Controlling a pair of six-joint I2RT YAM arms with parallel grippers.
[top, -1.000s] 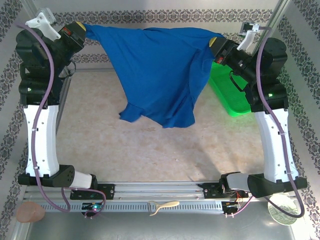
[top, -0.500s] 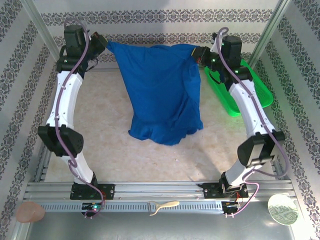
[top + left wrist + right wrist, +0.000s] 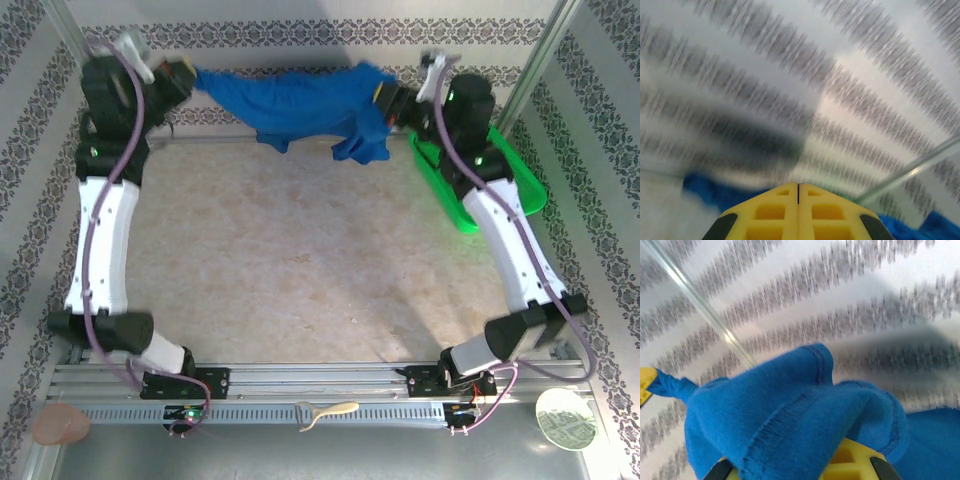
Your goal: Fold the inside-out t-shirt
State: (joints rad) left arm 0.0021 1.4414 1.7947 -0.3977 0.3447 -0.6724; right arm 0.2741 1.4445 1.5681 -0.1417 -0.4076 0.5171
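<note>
The royal-blue t-shirt [image 3: 300, 105] hangs stretched and bunched between my two grippers, high along the far edge of the table. My left gripper [image 3: 183, 75] holds its left end. In the left wrist view the yellow fingers [image 3: 770, 210] are pressed together, with blue cloth [image 3: 702, 187] showing below them. My right gripper [image 3: 392, 100] holds the right end. In the right wrist view folded blue cloth with a stitched hem [image 3: 790, 425] drapes over the yellow fingers [image 3: 852, 460] and hides the jaws. No lettering shows.
A green mesh basket [image 3: 500, 190] stands at the back right, beside the right arm. The patterned back wall [image 3: 300, 35] is close behind the shirt. A metal post [image 3: 705, 310] runs near the right gripper. A pale utensil [image 3: 325, 412] lies on the front rail.
Both arms moved down a little near the far wall. The shirt, which hung down over the table, is now gathered into a narrow band at the back edge.
</note>
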